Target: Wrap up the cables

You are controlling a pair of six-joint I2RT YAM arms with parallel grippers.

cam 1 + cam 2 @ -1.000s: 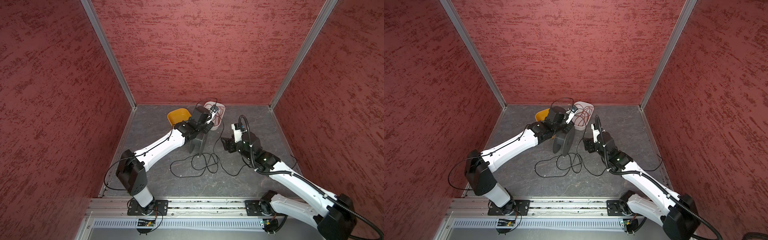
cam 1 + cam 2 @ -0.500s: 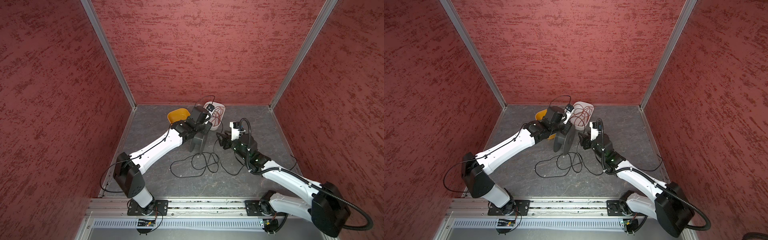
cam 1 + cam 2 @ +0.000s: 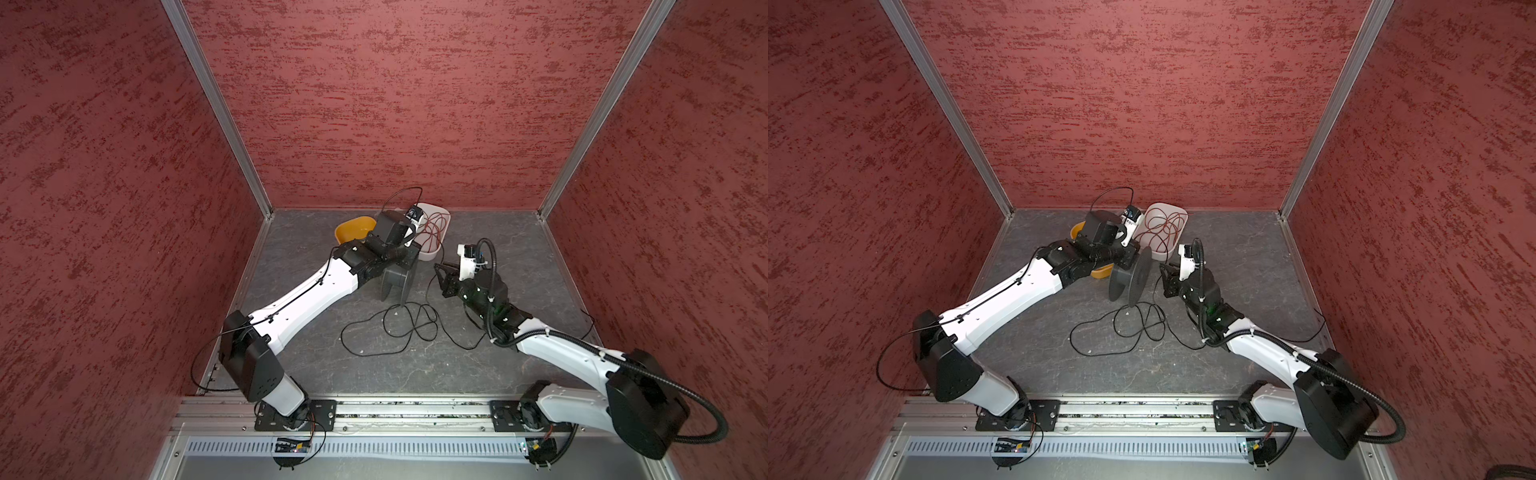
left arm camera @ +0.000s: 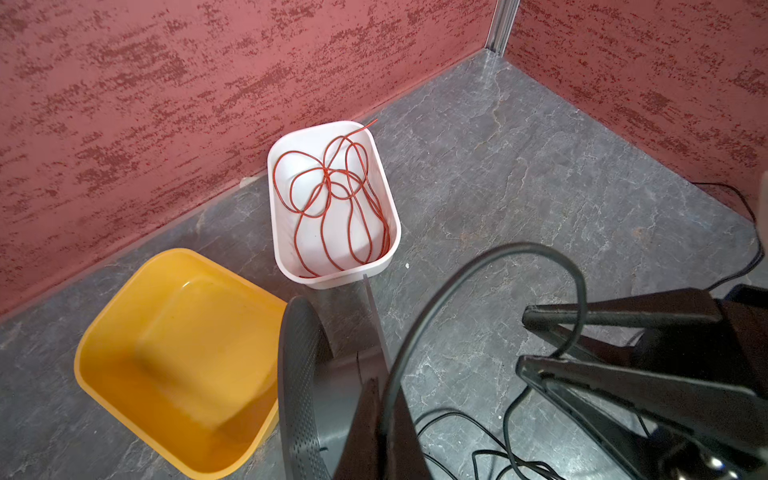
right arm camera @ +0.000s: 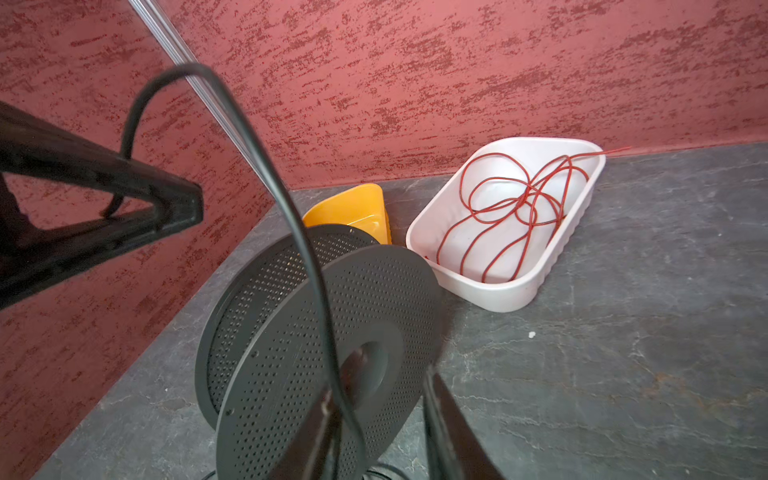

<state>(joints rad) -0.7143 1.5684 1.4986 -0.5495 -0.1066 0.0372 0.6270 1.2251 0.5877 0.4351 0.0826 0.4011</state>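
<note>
The cable is a thin black wire; its loose loops (image 3: 399,328) (image 3: 1133,328) lie on the grey floor in front of a black perforated spool (image 3: 397,278) (image 3: 1129,276) standing on its edge. My left gripper (image 4: 384,399) sits at the spool's near flange, shut on the wire. From there the cable (image 4: 519,249) arcs up and across to my right gripper (image 5: 378,386) (image 3: 438,270). That gripper's jaws stand a little apart, and the wire (image 5: 286,195) runs between them against one finger (image 5: 324,432).
A yellow tray (image 3: 353,230) (image 4: 174,353) sits behind the spool. Beside it, by the back wall, a white tray (image 3: 430,253) (image 4: 332,280) holds a tangled red wire (image 4: 332,187). Red walls enclose the floor on three sides.
My right gripper has moved left and forward toward the spool, and its jaws have narrowed around the black wire. The left gripper stays shut at the spool.
</note>
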